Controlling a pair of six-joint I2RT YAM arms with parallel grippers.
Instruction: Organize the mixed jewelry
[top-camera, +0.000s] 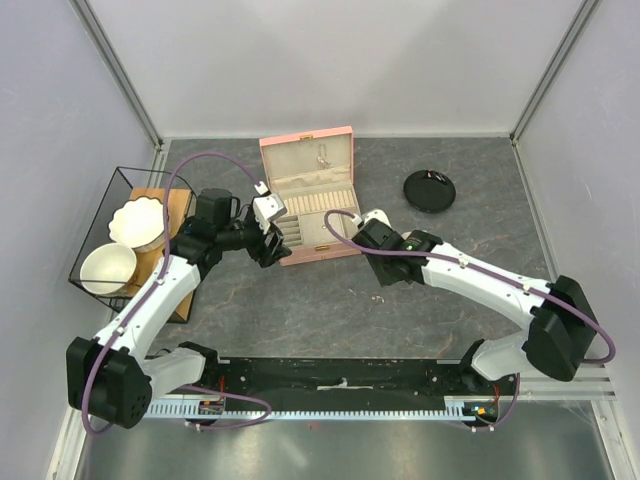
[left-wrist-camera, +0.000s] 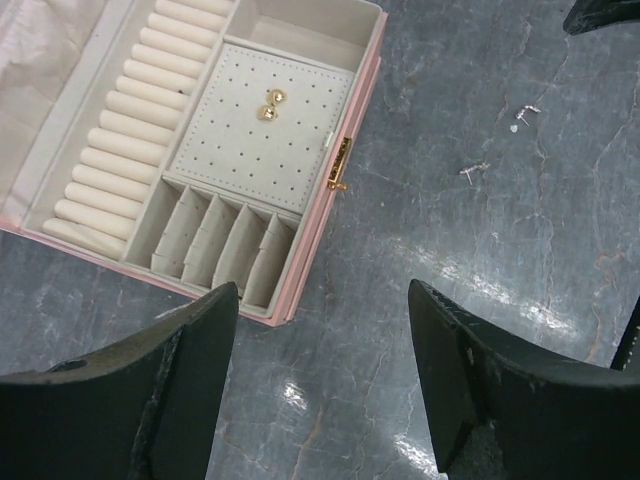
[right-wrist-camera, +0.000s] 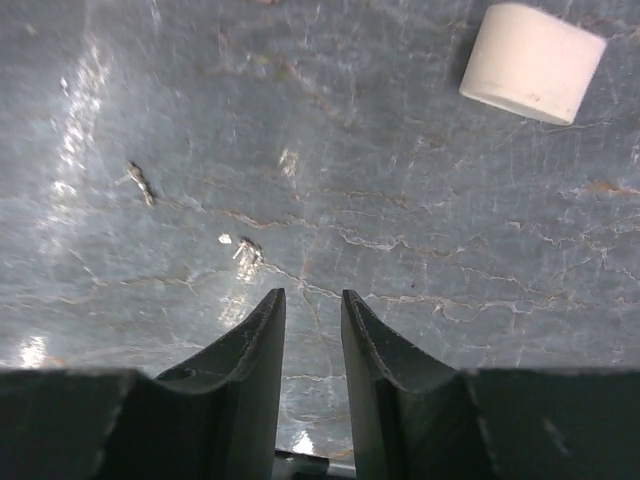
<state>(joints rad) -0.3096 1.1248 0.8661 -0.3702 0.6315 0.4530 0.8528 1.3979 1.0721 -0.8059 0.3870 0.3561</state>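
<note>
High, wide overhead view from the near edge; both wrist views close, downward onto the same tabletop (top-camera: 300, 310).

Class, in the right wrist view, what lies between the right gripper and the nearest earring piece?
Nothing: only bare table separates the right gripper from the earring piece, as the right wrist view shows.
</note>
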